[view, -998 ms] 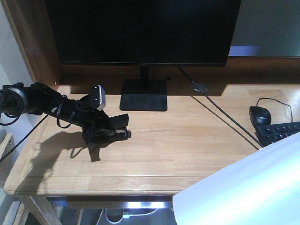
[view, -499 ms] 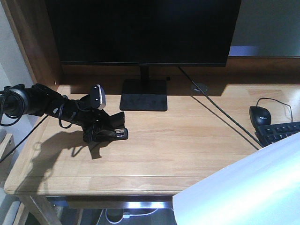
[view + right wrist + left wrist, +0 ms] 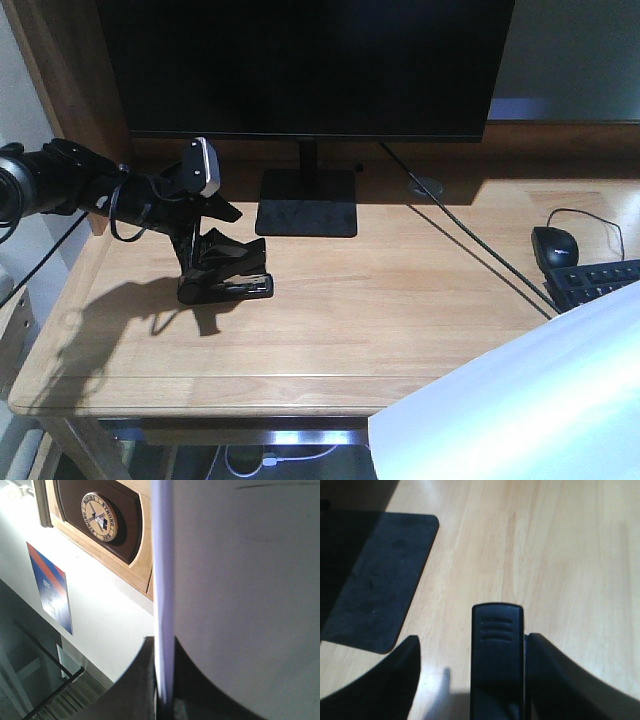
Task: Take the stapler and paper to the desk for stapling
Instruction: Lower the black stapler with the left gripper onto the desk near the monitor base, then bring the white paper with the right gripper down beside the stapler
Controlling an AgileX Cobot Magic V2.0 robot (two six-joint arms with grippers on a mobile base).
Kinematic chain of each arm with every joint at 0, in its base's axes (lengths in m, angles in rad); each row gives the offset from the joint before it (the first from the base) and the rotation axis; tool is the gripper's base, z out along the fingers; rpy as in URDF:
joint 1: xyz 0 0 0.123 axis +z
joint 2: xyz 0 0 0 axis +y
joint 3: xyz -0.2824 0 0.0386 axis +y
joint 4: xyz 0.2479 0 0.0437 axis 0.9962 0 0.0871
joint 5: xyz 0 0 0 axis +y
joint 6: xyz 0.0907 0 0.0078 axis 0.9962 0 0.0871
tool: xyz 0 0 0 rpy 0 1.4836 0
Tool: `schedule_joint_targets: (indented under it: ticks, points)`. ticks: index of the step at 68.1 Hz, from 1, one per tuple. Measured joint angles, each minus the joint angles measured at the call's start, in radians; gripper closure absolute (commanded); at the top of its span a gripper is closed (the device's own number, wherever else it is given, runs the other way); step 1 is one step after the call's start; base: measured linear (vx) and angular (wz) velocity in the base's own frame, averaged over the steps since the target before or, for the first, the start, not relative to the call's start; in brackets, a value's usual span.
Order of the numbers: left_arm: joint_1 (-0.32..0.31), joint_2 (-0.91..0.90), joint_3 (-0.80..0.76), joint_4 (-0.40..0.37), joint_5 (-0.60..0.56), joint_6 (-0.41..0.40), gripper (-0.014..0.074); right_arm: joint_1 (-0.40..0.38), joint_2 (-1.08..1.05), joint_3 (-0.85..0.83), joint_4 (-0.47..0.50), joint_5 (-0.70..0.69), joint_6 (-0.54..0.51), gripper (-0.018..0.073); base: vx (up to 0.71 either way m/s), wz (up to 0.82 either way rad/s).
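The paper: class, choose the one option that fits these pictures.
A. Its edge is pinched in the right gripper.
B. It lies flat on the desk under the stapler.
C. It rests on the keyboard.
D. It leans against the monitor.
A: the right wrist view shows the right gripper closed on the edge of the paper, and the front view shows the sheet at the lower right, far from the stapler.

1. Round emblem (image 3: 100, 516) on a dark wooden plaque (image 3: 127, 525), right wrist view: capital letters ring its rim, but they are too small and tilted to read with certainty.
2. Blue-and-red poster (image 3: 51, 587) on the white wall (image 3: 105, 625), same view: pale lines of print, blurred beyond reading.
3. Keyboard (image 3: 597, 281), front view: key legends too small to tell.
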Motion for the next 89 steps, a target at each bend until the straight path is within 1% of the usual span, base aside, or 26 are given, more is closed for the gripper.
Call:
schedule_joint_targets:
  ticks: [6, 14, 18, 27, 32, 89]
  points:
    - [0.0, -0.006, 0.0, 0.003, 0.01, -0.014, 0.037, 0.0, 0.0, 0.0, 0.0, 0.0, 0.0, 0.0561, 0.0, 0.0]
    - [0.0, -0.005, 0.0, 0.013, 0.035, -0.02, 0.054, 0.0, 0.0, 0.0, 0.0, 0.0, 0.0, 0.0561, 0.0, 0.0]
    - [0.0, -0.001, 0.0, 0.019, 0.052, -0.02, 0.0605, 0.0, 0.0, 0.0, 0.0, 0.0, 0.0, 0.0561, 0.0, 0.0]
    - [0.0, 0.007, 0.0, 0.058, 0.072, -0.021, 0.0604, 0.0, 0.0, 0.0, 0.0, 0.0, 0.0, 0.0561, 0.0, 0.0]
    - [0.0, 0.008, 0.0, 0.067, 0.072, -0.021, 0.0604, 0.0, 0.0, 0.0, 0.0, 0.0, 0.0, 0.0561, 0.0, 0.0]
    - [0.0, 0.008, 0.0, 0.069, 0.089, -0.021, 0.0603, 0.0, 0.0, 0.0, 0.0, 0.0, 0.0, 0.0561, 0.0, 0.0]
